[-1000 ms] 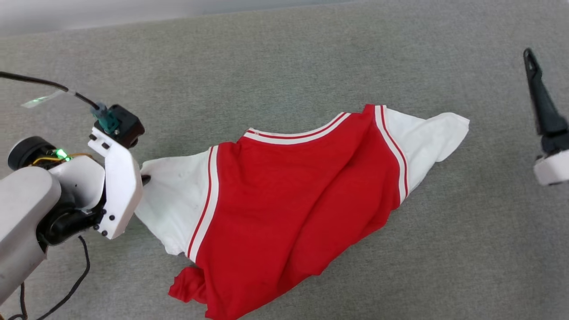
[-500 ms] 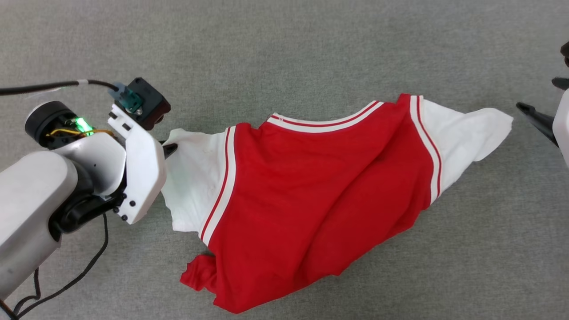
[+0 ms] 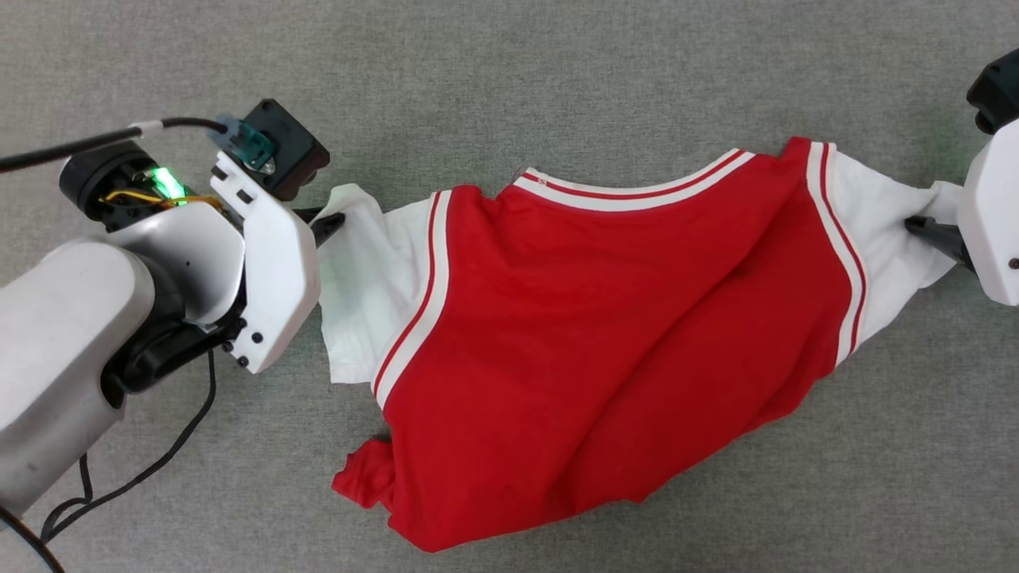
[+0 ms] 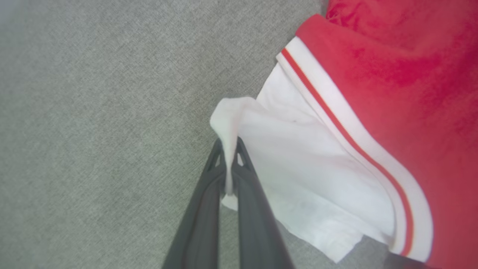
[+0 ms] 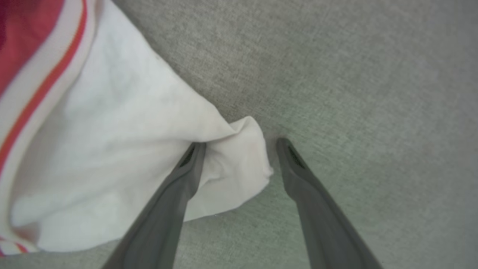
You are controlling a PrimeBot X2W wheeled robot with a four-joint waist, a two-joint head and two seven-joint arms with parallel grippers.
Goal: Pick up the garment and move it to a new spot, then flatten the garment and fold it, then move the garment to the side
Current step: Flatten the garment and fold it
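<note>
Grey woven surface (image 3: 557, 72) under a red jersey-style shirt (image 3: 605, 342), plain red side up — one sleeve pinched, the other straddled.

Left gripper (image 4: 228, 149) has its fingers pressed together on a fold at the tip of a white sleeve (image 4: 298, 168), and the shirt spreads away beyond and to the right of those fingers in the left wrist view. Right gripper (image 5: 242, 144) stands with its fingers spread wide. The other white sleeve (image 5: 123, 130) puts its tip between them, against the left-hand finger and just short of the other — unclamped. Between the two grippers the red body lies rumpled, with the striped collar trim (image 3: 637, 191) along its far edge. A black cable (image 3: 191, 122) plugs in at the left wrist.
</note>
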